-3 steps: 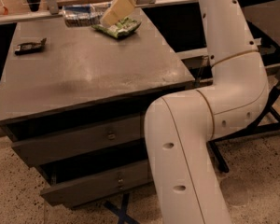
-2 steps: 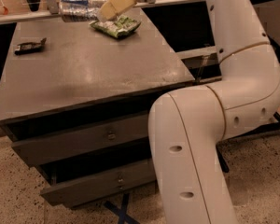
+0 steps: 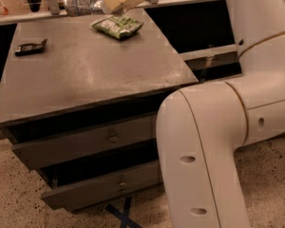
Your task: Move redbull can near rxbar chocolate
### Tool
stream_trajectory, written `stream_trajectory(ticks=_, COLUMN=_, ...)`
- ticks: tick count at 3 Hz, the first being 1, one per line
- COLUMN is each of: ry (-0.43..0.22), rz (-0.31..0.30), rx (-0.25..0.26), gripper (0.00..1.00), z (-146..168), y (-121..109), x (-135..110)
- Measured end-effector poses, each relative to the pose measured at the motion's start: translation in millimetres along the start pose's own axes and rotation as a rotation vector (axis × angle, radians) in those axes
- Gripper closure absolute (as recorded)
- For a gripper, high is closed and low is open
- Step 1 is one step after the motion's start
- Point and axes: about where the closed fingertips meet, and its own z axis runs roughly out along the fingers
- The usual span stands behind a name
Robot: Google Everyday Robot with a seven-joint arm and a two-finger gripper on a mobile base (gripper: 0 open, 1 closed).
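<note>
The redbull can [image 3: 83, 3], slim and silver-blue, is held on its side in my gripper, in the air above the back of the grey table [image 3: 95, 75]. My gripper [image 3: 115, 3] hangs over the back of the table at the can's right end, just above the green snack bag [image 3: 118, 26]. The rxbar chocolate [image 3: 31, 47], a small flat dark bar, lies near the table's left edge, well apart from the can.
The table has two drawers [image 3: 85, 146] below its front edge. My white arm [image 3: 213, 127] fills the right side of the view. A rail [image 3: 19, 18] runs behind the table. The floor [image 3: 14, 198] is speckled.
My gripper has moved a little left and up, carrying the can along with it. The rxbar and the green bag have not moved.
</note>
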Motion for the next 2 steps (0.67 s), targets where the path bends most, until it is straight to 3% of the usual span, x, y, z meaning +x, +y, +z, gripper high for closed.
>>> stream_trajectory(ticks=1, ry=0.033, rz=0.05, rx=0.024, gripper=1.0, z=-9, y=7, x=12)
stream_trajectory(ticks=2, ry=0.025, rz=0.007, rx=0.069, gripper=1.0, z=-25, y=26, x=20)
